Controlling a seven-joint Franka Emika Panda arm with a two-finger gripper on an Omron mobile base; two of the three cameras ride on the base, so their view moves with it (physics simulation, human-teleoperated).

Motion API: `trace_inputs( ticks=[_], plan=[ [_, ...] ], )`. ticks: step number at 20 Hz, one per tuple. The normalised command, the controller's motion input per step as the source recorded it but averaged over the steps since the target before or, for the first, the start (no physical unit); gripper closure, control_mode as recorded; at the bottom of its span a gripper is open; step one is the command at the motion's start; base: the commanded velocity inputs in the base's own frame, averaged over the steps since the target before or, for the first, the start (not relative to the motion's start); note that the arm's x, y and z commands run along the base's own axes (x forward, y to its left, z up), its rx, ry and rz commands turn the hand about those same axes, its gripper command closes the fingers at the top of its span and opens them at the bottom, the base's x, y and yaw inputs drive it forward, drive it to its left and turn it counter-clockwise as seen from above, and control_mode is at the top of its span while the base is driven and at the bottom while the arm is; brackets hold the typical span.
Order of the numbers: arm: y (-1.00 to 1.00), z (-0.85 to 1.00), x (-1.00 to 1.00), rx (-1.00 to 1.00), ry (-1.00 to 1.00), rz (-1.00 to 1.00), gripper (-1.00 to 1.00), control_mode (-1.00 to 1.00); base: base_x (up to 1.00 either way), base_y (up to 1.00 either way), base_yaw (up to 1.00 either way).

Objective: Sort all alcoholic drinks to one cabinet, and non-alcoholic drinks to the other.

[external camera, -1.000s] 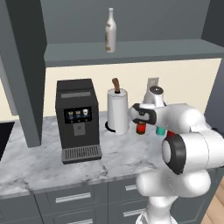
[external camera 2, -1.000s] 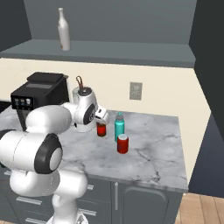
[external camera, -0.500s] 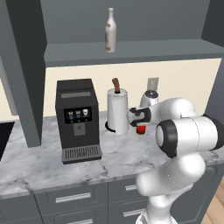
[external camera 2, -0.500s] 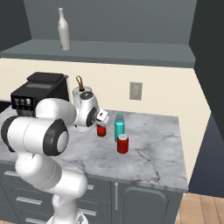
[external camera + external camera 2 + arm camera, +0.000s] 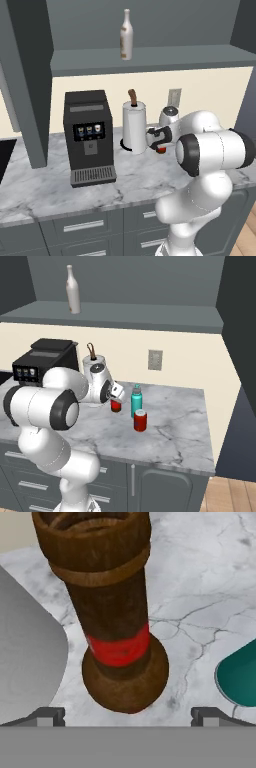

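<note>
Two drinks stand in plain sight on the marble bench (image 5: 180,426): a teal bottle (image 5: 136,400) with a grey cap and, just in front of it, a red soda can (image 5: 140,420). The dark brown bottle (image 5: 112,607) with its red label stands upright on the bench beside the white paper-towel roll (image 5: 134,127); from the base cameras the arm hides most of it, leaving a red sliver. The hand (image 5: 127,714) is wide open up by its neck, both fingertips (image 5: 47,716) well clear of the glass, holding nothing. The teal bottle is cut off at the hand camera's right edge. One pale cream bottle (image 5: 126,36) stands alone on the open cabinet shelf (image 5: 150,57) overhead. A black coffee machine (image 5: 89,137) sits left of the roll.
</note>
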Motion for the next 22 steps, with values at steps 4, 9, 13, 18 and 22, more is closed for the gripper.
trace_inputs(
  ticks=[4, 9, 13, 18, 22],
  plan=[
    [-0.06, 0.0, 0.01, -0.03, -0.01, -0.03, -1.0, -1.0, 0.0, 0.0, 0.0],
    [-0.04, 0.0, 0.15, -0.02, 0.0, -0.01, -1.0, -1.0, 0.0, 0.0, 0.0],
    [-0.01, 0.0, 0.2, -0.02, 0.0, 0.0, -1.0, -1.0, 0.0, 0.0, 0.0],
    [0.0, 0.0, 0.15, -0.02, 0.0, 0.0, -1.0, -1.0, 0.0, 0.0, 0.0],
    [-0.01, 0.0, 0.09, -0.05, -0.02, 0.0, -1.0, -1.0, 0.0, 0.0, 0.0]
  ],
)
